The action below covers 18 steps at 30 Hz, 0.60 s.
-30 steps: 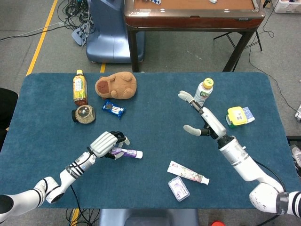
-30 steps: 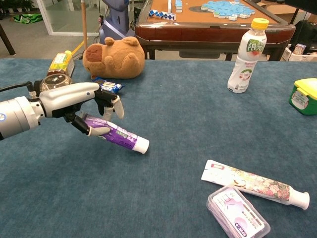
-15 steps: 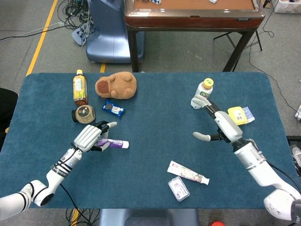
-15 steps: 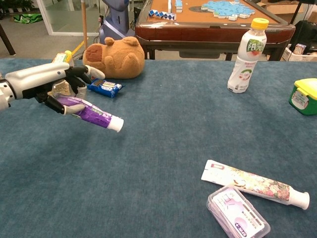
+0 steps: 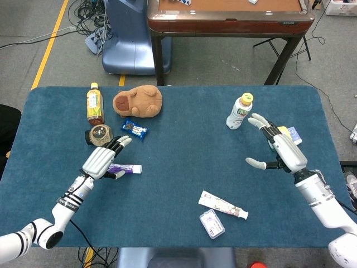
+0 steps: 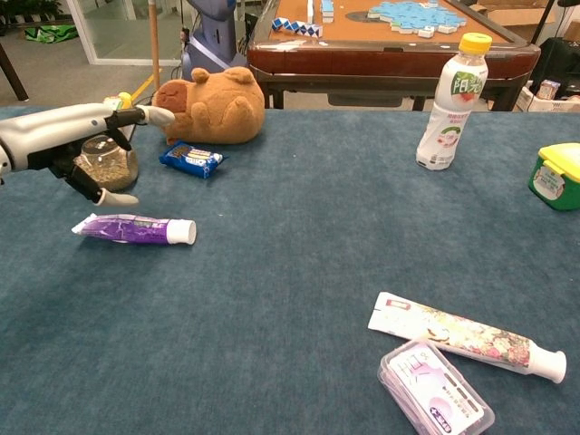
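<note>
Left hand is hovering empty, fingers spread, just above the purple tube lying on the table. Right hand is hanging open, well right of that tube, near the white bottle.

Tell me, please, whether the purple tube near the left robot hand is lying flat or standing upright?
Lying flat. The purple tube rests lengthwise on the blue table, white cap pointing right, with the left robot hand open above it and not gripping it.

Left hand low, fingers straight and spread; right hand raised, fingers splayed apart
</note>
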Each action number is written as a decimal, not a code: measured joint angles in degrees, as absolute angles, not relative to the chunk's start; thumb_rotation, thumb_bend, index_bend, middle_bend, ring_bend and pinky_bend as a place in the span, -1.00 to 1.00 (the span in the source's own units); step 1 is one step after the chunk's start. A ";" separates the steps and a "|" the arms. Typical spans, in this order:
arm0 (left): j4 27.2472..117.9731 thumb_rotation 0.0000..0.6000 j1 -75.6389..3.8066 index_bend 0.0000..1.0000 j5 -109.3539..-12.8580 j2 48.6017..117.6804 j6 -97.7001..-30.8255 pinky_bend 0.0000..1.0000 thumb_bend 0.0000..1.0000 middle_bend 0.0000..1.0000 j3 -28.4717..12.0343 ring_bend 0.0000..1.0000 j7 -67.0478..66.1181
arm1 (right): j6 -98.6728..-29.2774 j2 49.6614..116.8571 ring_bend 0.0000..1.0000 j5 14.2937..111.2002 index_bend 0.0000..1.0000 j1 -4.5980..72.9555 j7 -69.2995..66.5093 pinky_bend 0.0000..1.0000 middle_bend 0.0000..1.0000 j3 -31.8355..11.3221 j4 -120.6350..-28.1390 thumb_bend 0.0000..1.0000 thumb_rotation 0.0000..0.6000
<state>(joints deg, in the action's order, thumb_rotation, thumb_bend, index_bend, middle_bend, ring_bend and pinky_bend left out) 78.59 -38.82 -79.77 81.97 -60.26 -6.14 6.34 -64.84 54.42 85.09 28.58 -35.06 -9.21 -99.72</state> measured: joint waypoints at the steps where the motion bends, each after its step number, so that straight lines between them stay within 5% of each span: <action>1: 79.26 1.00 -38.35 -1.00 -78.97 81.49 -60.65 -0.66 -0.60 -1.00 -6.49 -1.00 5.97 | -65.10 54.32 -1.00 85.23 -1.00 28.26 -34.12 -1.00 -1.00 -8.95 -99.55 -1.00 0.20; 7: 81.56 1.00 -35.20 -1.00 -76.35 79.45 -64.00 -0.66 -0.60 -1.00 -7.41 -0.96 5.11 | -67.28 54.07 -1.00 85.07 -1.00 25.73 -26.21 -1.00 -1.00 -7.41 -98.45 -1.00 0.97; 18: 86.72 1.00 -25.75 -0.88 -75.28 75.48 -75.42 -0.63 -0.60 -0.91 -5.30 -0.91 -3.54 | -75.04 56.23 -1.00 82.22 -1.00 17.21 -4.65 -1.00 -0.92 -3.46 -96.46 -0.78 1.00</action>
